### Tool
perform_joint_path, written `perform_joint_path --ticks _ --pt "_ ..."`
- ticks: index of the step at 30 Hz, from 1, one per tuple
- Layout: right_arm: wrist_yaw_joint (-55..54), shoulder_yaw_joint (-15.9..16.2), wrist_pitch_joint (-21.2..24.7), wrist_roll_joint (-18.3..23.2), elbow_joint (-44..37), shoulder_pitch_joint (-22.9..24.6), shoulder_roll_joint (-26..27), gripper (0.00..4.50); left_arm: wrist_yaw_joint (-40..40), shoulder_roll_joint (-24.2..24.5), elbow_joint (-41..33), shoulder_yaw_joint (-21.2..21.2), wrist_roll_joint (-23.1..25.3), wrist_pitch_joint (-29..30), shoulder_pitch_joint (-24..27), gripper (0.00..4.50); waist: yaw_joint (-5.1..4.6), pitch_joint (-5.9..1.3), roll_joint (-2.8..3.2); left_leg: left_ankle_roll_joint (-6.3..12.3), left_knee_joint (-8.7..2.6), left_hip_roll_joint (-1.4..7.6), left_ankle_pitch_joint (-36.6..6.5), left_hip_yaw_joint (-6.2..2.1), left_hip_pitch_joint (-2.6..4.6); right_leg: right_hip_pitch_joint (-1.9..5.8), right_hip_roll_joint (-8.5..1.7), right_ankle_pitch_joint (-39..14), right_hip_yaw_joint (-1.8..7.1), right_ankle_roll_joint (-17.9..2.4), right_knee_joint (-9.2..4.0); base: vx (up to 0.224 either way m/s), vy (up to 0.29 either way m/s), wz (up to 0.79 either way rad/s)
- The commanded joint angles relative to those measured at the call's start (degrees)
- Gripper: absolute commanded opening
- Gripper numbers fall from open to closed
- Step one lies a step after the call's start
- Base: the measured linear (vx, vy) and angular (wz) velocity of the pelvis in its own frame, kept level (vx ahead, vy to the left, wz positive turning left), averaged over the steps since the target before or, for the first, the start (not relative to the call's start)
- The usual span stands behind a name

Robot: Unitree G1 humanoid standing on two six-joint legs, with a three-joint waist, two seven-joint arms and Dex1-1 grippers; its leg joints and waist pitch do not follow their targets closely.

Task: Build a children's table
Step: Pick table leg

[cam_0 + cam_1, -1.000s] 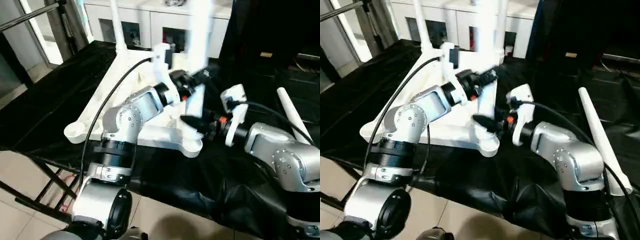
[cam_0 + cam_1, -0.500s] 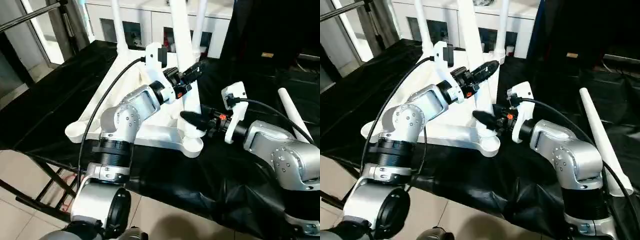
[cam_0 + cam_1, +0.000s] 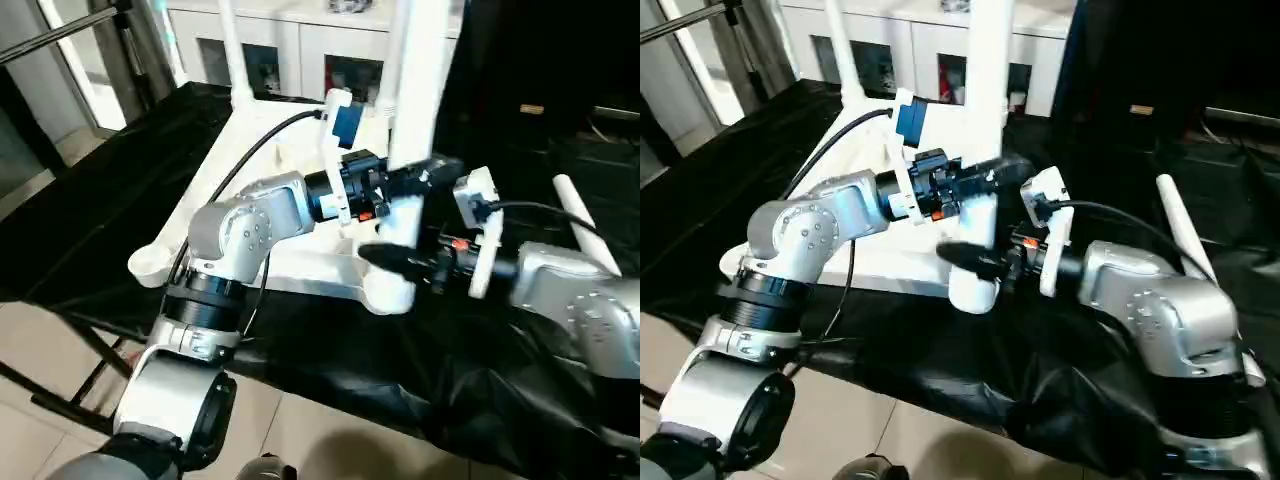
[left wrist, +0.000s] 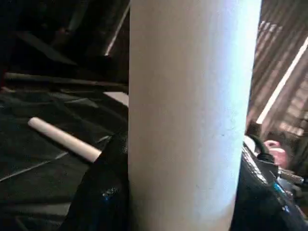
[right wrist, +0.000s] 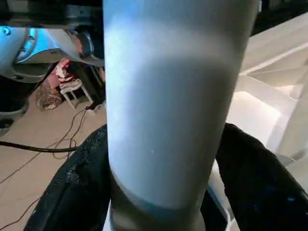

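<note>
Held upright at the tabletop's [image 3: 300, 262] near corner, a white leg [image 3: 415, 120] sits between both claws. Left claw [image 3: 425, 178] grips it higher up. Right claw [image 3: 385, 255], fingers spread beside its base, may be loose; I cannot tell.

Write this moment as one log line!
step: fitting leg into corner socket | left gripper: around leg | right gripper: around leg | spare leg: on cloth

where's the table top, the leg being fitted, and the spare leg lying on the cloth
table top [image 3: 205, 215]: left eye view, its long side rail.
leg being fitted [image 3: 988, 70]: right eye view, upper part of the tube.
spare leg [image 4: 62, 138]: left wrist view, visible end of the tube.
</note>
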Motion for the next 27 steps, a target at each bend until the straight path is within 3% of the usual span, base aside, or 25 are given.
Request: perform_joint_path --ticks 1,12,14,17,19,22,23,27 --pt "-0.70 -0.05 1.32 -0.21 0.39 0.61 -0.37 2.79 -1.50 -0.01 -1.36 0.74 -1.99 0.91 -1.71 1.90 0.02 -4.28 -0.82 2.74 -3.97 5.55 -4.19 -2.48 1.38 2.96 -5.68 1.27 3.77 -14.44 -4.18 0.000 0.000 0.00" --pt "-2.53 -0.42 0.51 0.04 1.20 0.02 0.78 1.98 -0.38 -0.63 -0.17 1.78 -1.57 0.46 -1.91 1.90 0.01 -4.22 -0.79 2.35 -4.07 5.59 -4.82 -2.46 1.37 2.93 -5.66 0.29 3.77 -14.34 -4.32 0.000 0.000 0.00" --pt "-2.81 -0.49 0.45 0.03 1.19 -0.02 0.92 1.97 0.16 -0.72 -0.04 1.88 -1.24 0.19 -1.94 2.46 0.01 -4.23 -0.78 2.31 -4.07 5.60 -4.86 -2.45 1.38 2.92 -5.69 0.29 3.77 -14.35 -4.34 0.000 0.000 0.00" --pt "-3.94 -0.61 0.12 -0.10 1.12 -0.23 1.60 1.93 5.85 -2.05 1.73 3.46 0.57 -1.66 -2.67 2.63 0.03 -4.24 -0.76 1.95 -4.08 5.63 -4.79 -2.49 1.40 2.90 -5.64 0.50 3.78 -14.31 -4.29 0.000 0.000 0.00" --pt "-4.87 -0.53 -0.27 -0.27 1.09 -0.41 2.04 1.93 14.06 -3.46 4.62 5.26 3.50 -3.78 -3.91 2.81 0.01 -4.30 -1.01 1.92 -4.00 5.55 -4.87 -2.53 1.37 3.01 -5.71 0.99 3.78 -14.26 -4.39 0.000 0.000 0.00" --pt "-5.34 -0.39 -0.50 -0.49 1.05 -0.56 2.33 1.93 18.23 -4.28 6.56 6.10 5.29 -5.73 -4.50 2.91 0.10 -4.28 -1.13 2.49 -3.89 5.40 -3.84 -2.51 1.13 3.23 -5.70 1.00 3.79 -13.32 -4.48 0.000 0.000 0.00" --pt "-5.40 -0.29 -0.62 -0.59 1.12 -0.61 2.38 1.93 18.75 -4.61 7.13 6.46 5.28 -6.23 -4.57 2.91 0.06 -4.28 -1.57 2.81 -3.86 5.33 -3.38 -2.42 1.14 3.22 -5.62 1.44 3.78 -13.20 -4.52 0.000 0.000 0.00" --pt "-5.62 0.33 -1.24 -1.17 1.57 -1.11 2.48 1.93 19.03 -5.29 7.92 6.96 4.66 -6.46 -4.45 2.65 -0.04 -4.32 -1.32 3.86 -3.74 5.30 -2.83 -2.40 1.14 3.03 -5.55 1.69 3.65 -13.60 -4.36 0.000 0.000 0.00"
